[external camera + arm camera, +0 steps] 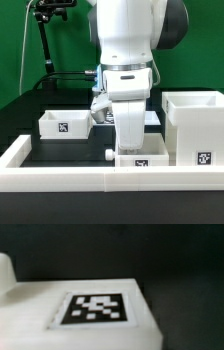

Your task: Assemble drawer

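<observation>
Hanging low over the near tray [141, 160], which is sitting on the tabletop [40, 146] just behind the border wall [60, 178], the hand [128, 146] is hiding its fingers behind its own body, so I cannot tell how open it is or whether it is gripping. Wrist view is showing only a blurred tag [95, 309] on white plastic. Judging: squaring on one tray wall and keeping it level is mattering most before heading to the housing [195, 125]. Over at the exterior view's left the second tray [62, 124] is lying empty; what is showing of the housing's inside is bare

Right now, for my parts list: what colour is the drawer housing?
White drawer housing, with a black-and-white square tag; exterior view shows it best.
</observation>
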{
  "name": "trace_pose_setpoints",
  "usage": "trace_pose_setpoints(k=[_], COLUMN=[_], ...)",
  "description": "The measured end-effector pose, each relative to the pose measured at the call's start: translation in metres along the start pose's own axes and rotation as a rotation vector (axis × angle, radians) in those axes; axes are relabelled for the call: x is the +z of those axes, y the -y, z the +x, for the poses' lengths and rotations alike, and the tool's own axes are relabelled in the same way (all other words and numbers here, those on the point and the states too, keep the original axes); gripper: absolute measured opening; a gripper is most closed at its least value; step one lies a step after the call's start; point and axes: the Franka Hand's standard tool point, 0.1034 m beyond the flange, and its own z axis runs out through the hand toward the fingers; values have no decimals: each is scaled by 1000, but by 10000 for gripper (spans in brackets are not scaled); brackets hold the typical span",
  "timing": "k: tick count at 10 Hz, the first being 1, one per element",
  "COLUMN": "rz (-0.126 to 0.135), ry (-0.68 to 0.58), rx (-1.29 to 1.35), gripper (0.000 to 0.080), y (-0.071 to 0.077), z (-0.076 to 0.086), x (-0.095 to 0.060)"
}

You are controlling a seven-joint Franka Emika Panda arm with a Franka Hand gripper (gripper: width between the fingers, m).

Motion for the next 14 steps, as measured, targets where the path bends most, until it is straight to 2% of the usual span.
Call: trace_pose_setpoints(k=[8,10,14], rz=[-1,12,18], ry=[3,6,8], rx=[45,44,36], gripper=[41,41,41], y=[0,-5,-7], z=[0,0,7], x=[0,-3,-5])
